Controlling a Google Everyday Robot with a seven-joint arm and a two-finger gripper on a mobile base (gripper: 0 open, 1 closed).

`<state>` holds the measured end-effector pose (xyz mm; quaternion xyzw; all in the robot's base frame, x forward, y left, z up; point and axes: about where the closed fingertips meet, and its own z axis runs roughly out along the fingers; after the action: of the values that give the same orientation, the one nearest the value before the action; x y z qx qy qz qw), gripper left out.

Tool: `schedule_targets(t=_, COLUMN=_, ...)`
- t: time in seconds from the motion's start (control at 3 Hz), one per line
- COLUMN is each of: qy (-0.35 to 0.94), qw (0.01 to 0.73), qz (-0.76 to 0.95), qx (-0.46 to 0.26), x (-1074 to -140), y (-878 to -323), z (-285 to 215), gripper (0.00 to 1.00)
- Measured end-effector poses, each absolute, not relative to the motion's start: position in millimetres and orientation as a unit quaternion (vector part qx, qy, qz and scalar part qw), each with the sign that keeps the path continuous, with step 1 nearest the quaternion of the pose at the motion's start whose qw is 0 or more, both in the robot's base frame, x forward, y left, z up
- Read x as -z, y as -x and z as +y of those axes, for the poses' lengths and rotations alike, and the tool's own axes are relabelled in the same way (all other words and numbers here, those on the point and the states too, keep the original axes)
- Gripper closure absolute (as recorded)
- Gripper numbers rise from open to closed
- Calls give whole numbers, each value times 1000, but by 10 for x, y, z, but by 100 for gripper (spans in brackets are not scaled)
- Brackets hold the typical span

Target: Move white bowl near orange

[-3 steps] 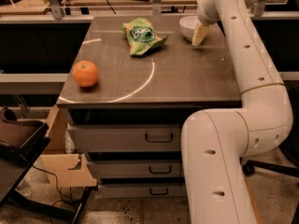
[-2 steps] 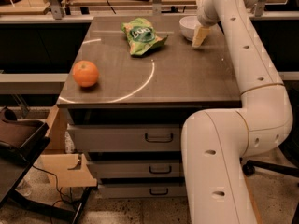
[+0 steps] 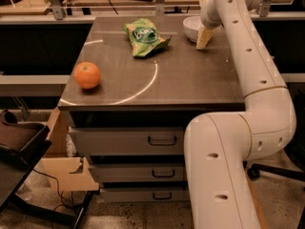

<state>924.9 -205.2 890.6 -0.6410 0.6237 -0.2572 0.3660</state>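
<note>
The white bowl (image 3: 191,27) sits at the far right of the table top, partly hidden by my arm. My gripper (image 3: 204,35) is down at the bowl's right rim, touching or very close to it. The orange (image 3: 87,75) rests on the near left part of the table, far from the bowl and from my gripper.
A green snack bag (image 3: 144,37) lies at the back middle of the table (image 3: 190,80), between bowl and orange. My white arm (image 3: 257,75) runs along the table's right side. Drawers are below the table top. A dark cart (image 3: 19,142) and a cardboard piece (image 3: 66,171) stand at the lower left.
</note>
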Motion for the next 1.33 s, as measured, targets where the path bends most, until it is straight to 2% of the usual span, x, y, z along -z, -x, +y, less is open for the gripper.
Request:
schedule_targets(t=0.67, qy=642, qw=365, qz=624, qx=255, x=-8877, y=-9253, z=-2031, gripper=40)
schedule_targets(t=1.33, qy=645, qw=362, qz=625, qx=251, x=-8791, y=-9274, z=-1995, gripper=88)
